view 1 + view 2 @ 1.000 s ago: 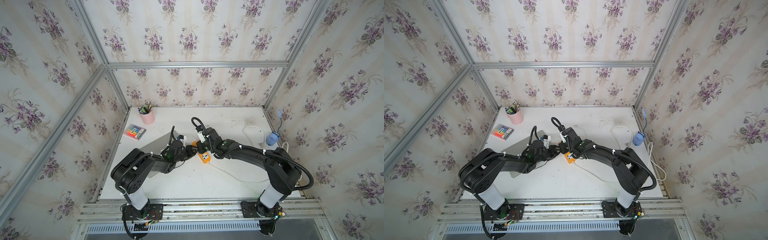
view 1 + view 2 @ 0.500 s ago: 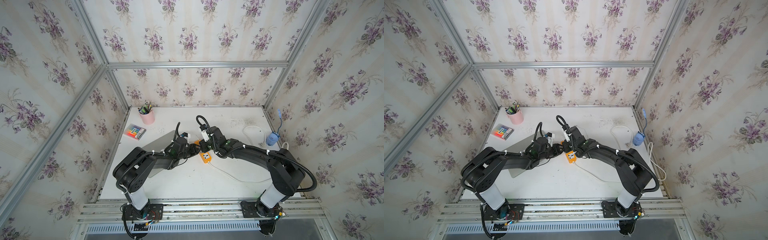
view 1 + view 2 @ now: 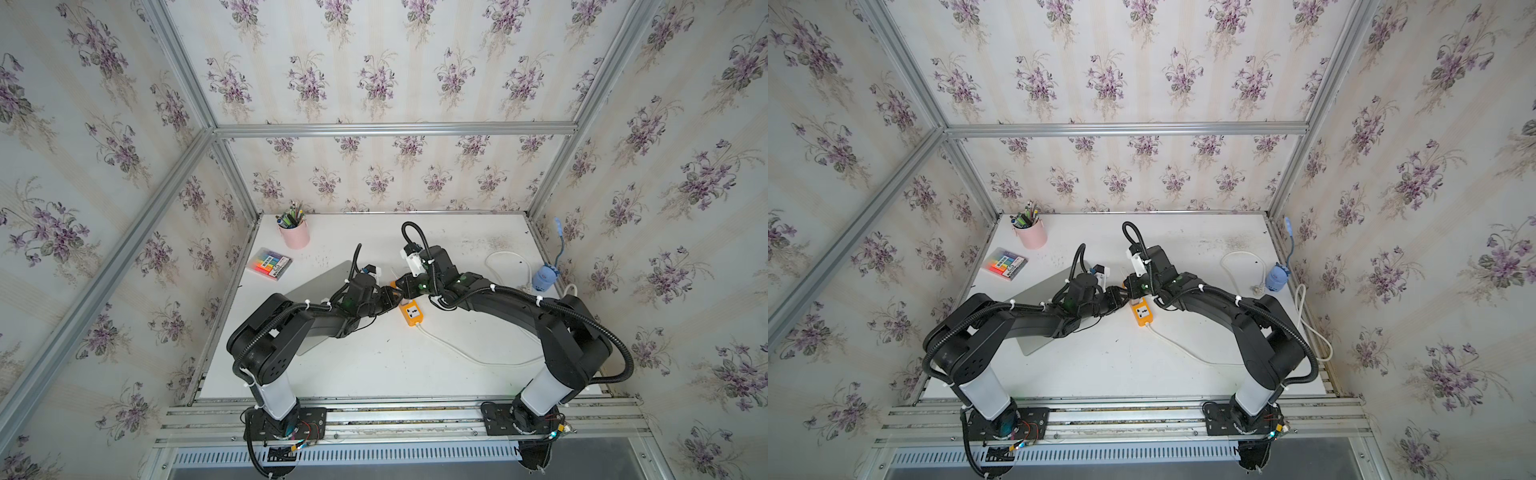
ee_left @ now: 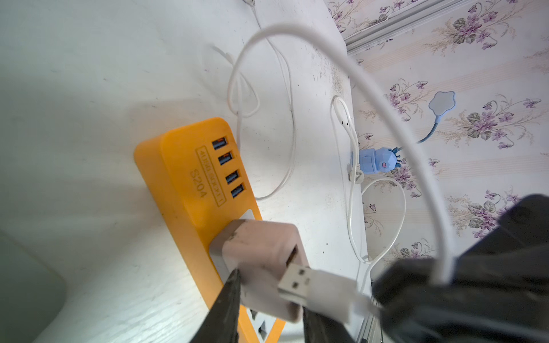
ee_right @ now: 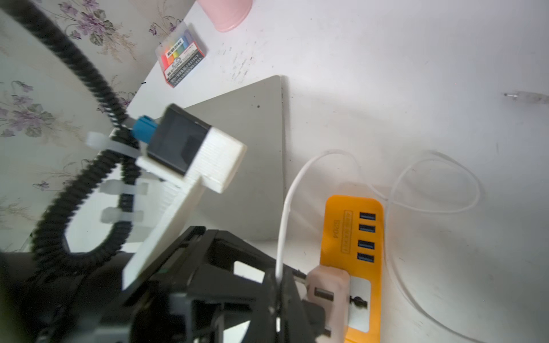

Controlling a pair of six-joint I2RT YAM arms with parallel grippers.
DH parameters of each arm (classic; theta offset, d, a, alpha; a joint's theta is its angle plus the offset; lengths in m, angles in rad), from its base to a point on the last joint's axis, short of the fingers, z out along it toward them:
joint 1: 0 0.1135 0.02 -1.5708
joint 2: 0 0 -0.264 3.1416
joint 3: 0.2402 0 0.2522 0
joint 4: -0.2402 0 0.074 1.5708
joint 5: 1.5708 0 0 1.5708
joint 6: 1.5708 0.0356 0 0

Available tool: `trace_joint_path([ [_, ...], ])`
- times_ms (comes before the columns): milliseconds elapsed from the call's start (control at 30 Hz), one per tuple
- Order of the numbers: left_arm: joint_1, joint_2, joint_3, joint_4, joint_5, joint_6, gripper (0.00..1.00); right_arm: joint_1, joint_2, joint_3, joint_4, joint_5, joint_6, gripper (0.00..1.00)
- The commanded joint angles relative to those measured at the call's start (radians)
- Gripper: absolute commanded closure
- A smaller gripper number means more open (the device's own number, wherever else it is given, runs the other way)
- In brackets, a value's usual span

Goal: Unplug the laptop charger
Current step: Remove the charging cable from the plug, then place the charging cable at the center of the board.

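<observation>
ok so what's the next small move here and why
Probably draw the left gripper straight away from the power strip. Its fingers clamp the laptop charger, which looks seated in the strip, and the right gripper holds the white cable with its USB plug out of the charger.

The left gripper (image 3: 392, 297) is still at the orange power strip (image 3: 410, 314). Its fingers now lie against both sides of the laptop charger (image 4: 261, 252). The right gripper (image 3: 402, 286), with the white cable (image 5: 282, 225) pinched in it, has drawn a little toward the back of the table. Its wrist stands further right in both top views.
</observation>
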Motion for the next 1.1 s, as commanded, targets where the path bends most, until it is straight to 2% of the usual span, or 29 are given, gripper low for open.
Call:
trace_joint_path([
  [0, 0.005, 0.034, -0.016, -0.407, -0.138, -0.001, 0.66, 0.0, -0.032, 0.025, -0.018, 0.011, -0.035, 1.0],
  [167, 0.003, 0.034, -0.01, -0.406, -0.134, 0.001, 0.66, -0.048, -0.049, 0.085, -0.131, 0.115, -0.102, 1.0],
  [267, 0.003, 0.015, 0.007, -0.419, -0.131, 0.028, 0.65, -0.129, -0.037, 0.101, -0.188, 0.207, -0.128, 1.0],
  [333, 0.002, -0.01, 0.029, -0.454, -0.134, 0.064, 0.63, -0.254, 0.006, 0.099, -0.208, 0.267, -0.149, 1.0],
  [433, 0.002, -0.058, 0.058, -0.501, -0.149, 0.112, 0.61, -0.398, 0.074, 0.097, -0.2, 0.258, -0.154, 1.0],
  [500, 0.002, -0.098, 0.074, -0.529, -0.161, 0.143, 0.58, -0.449, 0.122, 0.093, -0.175, 0.274, -0.172, 1.0],
  [600, 0.002, -0.143, 0.091, -0.52, -0.153, 0.176, 0.55, -0.487, 0.221, 0.111, -0.148, 0.269, -0.201, 1.0],
  [733, 0.002, -0.176, 0.11, -0.519, -0.138, 0.207, 0.5, -0.508, 0.313, 0.138, -0.113, 0.165, -0.196, 0.98],
  [767, 0.002, -0.183, 0.11, -0.519, -0.141, 0.214, 0.49, -0.508, 0.328, 0.156, -0.134, 0.16, -0.198, 0.95],
  [933, 0.005, -0.176, 0.111, -0.465, -0.116, 0.255, 0.47, -0.508, 0.304, 0.157, -0.141, 0.157, -0.218, 0.68],
  [1067, 0.006, -0.157, 0.147, -0.479, -0.093, 0.272, 0.46, -0.493, 0.162, 0.075, -0.111, 0.171, -0.223, 0.58],
])
